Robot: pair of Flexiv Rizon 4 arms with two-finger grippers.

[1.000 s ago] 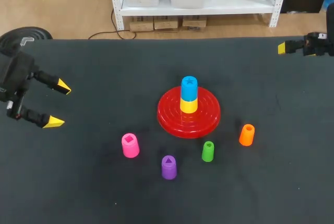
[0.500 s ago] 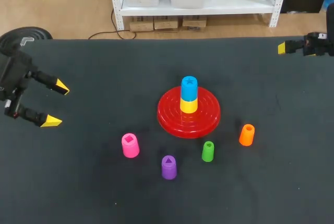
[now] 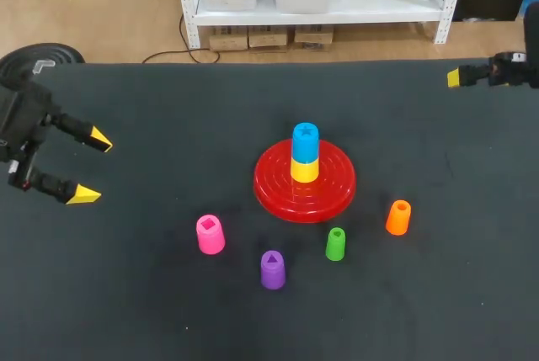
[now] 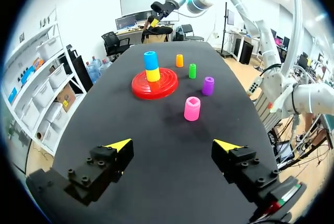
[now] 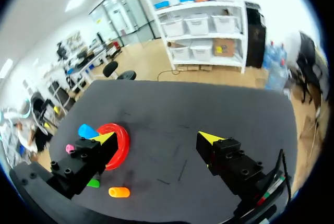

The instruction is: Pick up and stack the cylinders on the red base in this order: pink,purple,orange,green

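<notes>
4 loose pieces to stack, none yet on the base. First in order: the small pink plastic cylinder with a square hole in its top [image 4: 192, 108], upright, straight ahead of the left gripper [image 4: 173, 144] and well apart from it. Left jaws spread wide, holding nothing.

Probably best done by coming down from above, straddling the pink body low on its sides and closing squarely, to avoid tipping so light a piece. No object between the jaws and the pink piece.

Just past it and off to one side, the purple plastic cylinder with a triangular hole [image 4: 207, 85]: near enough to call for care with the finger on that side. Further on, the small green plastic cylinder [image 4: 192, 70]. Then the round ribbed red plastic base [image 4: 167, 84], already carrying a yellow cylinder [image 4: 153, 74] topped by a blue cylinder [image 4: 150, 59]. Pink likely bound for the top of that blue, so a high lift and a straight, centred drop. Beyond, the orange plastic cylinder [image 4: 179, 60]. Farthest, near the table's far corner, the right gripper [image 5: 156, 138], jaws likewise wide apart and empty.

Beneath everything, a flat matte black table covering [image 3: 126, 294], plain and even, probably a steady footing for upright pieces.
</notes>
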